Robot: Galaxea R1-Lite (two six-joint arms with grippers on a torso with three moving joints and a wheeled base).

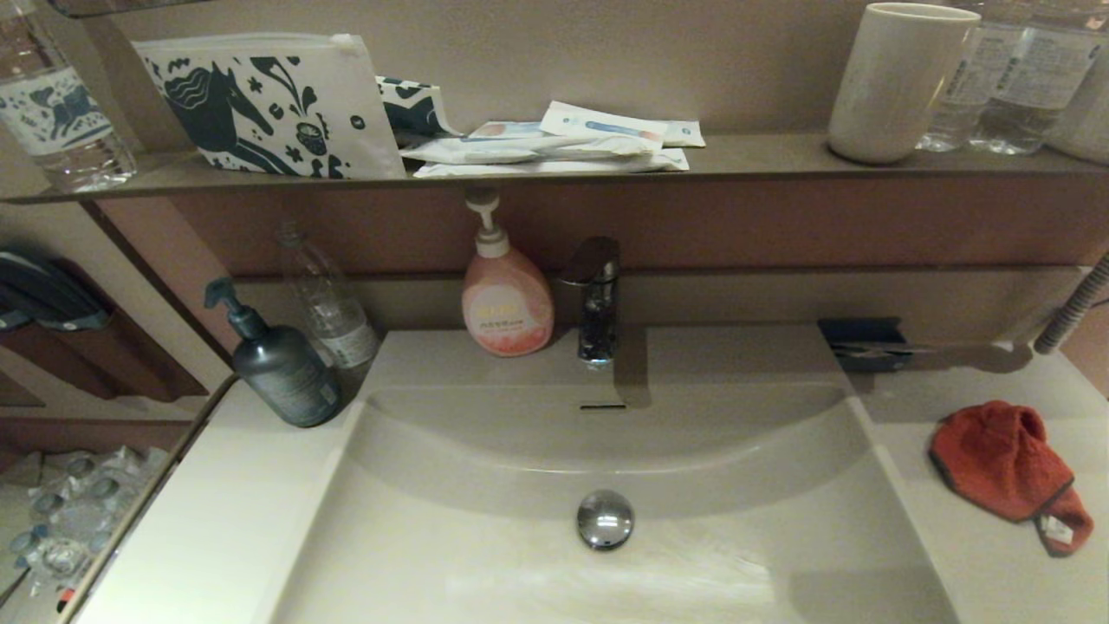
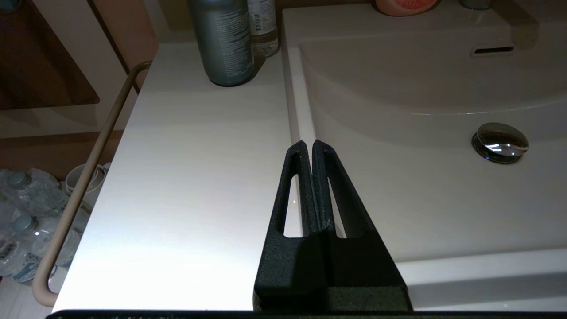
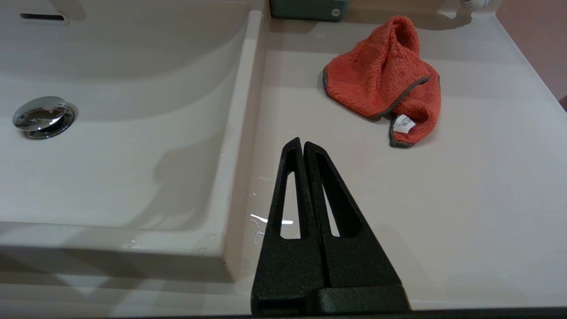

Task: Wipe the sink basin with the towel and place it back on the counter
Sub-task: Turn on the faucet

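The red-orange towel [image 1: 1005, 464] [image 3: 381, 82] lies crumpled on the counter [image 1: 979, 563] [image 3: 443, 199] to the right of the sink basin [image 1: 485, 555] [image 3: 110, 168] [image 2: 425, 199], its white tag facing the front. A chrome drain plug [image 1: 605, 518] sits in the basin's middle. My right gripper [image 3: 302, 142] is shut and empty, hovering over the right counter near the basin's rim, short of the towel. My left gripper [image 2: 308, 143] is shut and empty above the basin's left rim. Neither gripper shows in the head view.
A faucet [image 1: 594, 299] and a pink soap pump [image 1: 507, 295] stand behind the basin. A grey pump bottle [image 1: 282, 364] [image 2: 226, 40] and a clear bottle [image 1: 329, 303] stand at the back left. A dark blue packet [image 1: 862, 340] lies behind the towel. Water drops [image 3: 257, 219] lie by the right rim.
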